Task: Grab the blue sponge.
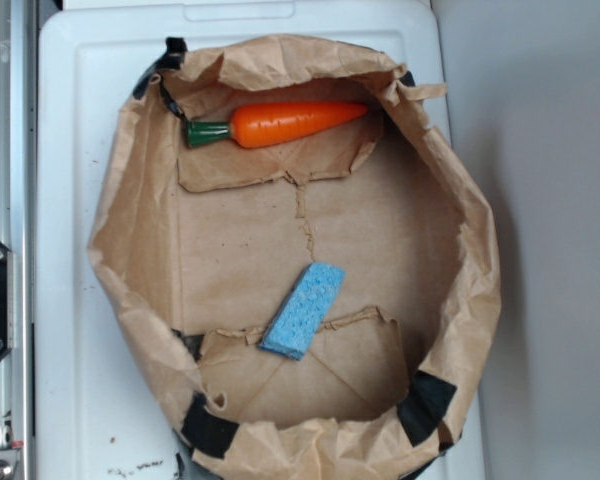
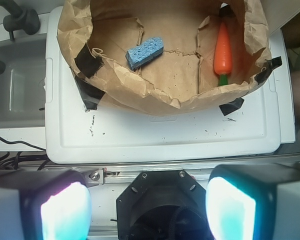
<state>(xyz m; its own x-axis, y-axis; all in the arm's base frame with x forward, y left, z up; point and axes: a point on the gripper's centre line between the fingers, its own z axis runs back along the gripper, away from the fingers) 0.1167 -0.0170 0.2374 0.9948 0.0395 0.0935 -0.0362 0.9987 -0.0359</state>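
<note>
The blue sponge (image 1: 303,310) lies flat on the floor of the paper bag (image 1: 130,200), toward its lower edge in the overhead view, well apart from the carrot (image 1: 280,124) at the far edge. Its long axis runs diagonally. In the wrist view the gripper (image 2: 147,205) sits back off the white lid (image 2: 165,135), fingers (image 2: 65,212) spread wide and empty; the sponge is well ahead and slightly left, so the reach must go forward over the bag's rim

You have a white plastic worktop (image 1: 70,150) under a crumpled brown paper liner (image 1: 460,230), a grey wall (image 1: 550,200) beside it, and a metal rail (image 1: 5,120) along one edge.
</note>
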